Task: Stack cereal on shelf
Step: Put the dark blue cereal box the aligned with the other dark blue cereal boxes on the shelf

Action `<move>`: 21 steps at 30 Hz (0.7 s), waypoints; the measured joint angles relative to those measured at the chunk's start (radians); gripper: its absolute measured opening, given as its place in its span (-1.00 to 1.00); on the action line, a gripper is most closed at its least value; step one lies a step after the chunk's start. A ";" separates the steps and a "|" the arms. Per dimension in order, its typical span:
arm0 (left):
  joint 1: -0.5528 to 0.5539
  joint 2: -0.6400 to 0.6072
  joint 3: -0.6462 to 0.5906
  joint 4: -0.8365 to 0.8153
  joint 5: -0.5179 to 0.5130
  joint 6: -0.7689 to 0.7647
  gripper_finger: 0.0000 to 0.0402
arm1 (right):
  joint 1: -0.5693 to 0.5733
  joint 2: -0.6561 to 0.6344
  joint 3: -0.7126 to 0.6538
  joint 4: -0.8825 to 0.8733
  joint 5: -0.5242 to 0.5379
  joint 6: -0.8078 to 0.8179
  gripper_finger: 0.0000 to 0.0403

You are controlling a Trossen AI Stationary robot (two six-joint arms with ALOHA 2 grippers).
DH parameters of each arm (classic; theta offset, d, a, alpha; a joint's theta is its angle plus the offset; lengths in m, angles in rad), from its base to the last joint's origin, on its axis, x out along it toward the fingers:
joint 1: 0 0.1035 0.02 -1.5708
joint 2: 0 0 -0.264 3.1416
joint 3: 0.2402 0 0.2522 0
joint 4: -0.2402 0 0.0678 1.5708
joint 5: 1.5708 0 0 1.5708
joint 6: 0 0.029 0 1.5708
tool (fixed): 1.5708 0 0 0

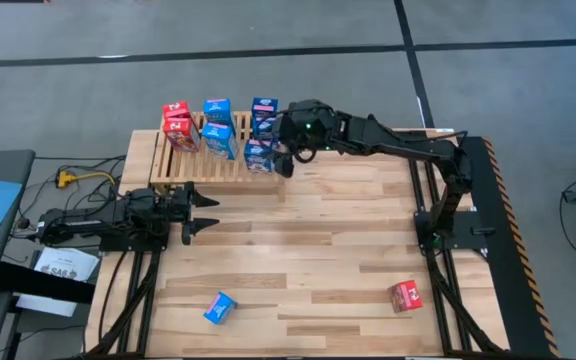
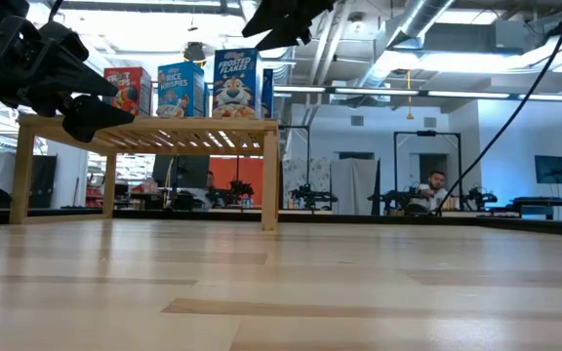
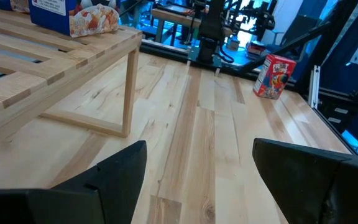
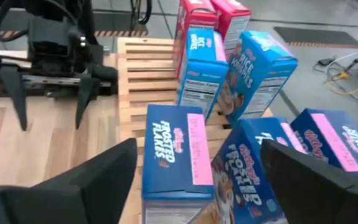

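Seven red and blue cereal boxes [image 1: 218, 128] upright on slatted shelf [image 1: 208, 164]

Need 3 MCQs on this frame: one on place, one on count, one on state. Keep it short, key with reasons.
1. Where does the right arm's tool sit?
A. over the shelf's right end, by the blue boxes
B. over the red box near the front edge
C. off the table

2. How many small cardboard cereal boxes lie on the plank tabletop, off the low light-wood slatted shelf?
A. none
B. two
C. four

3. What state is the left arm's tool in?
A. shut on a blue box
B. shut on a red box
C. open, holding nothing

Key:
1 A: the high view shows it above the shelf's right end, beside the blue boxes.
2 B: one blue box and one red box lie near the table's front.
3 C: the left wrist view shows its fingers spread over bare wood.
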 joint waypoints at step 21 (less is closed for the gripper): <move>0.000 0.000 0.000 0.000 0.000 0.000 0.41 | 0.008 0.000 0.000 -0.070 0.015 -0.001 0.94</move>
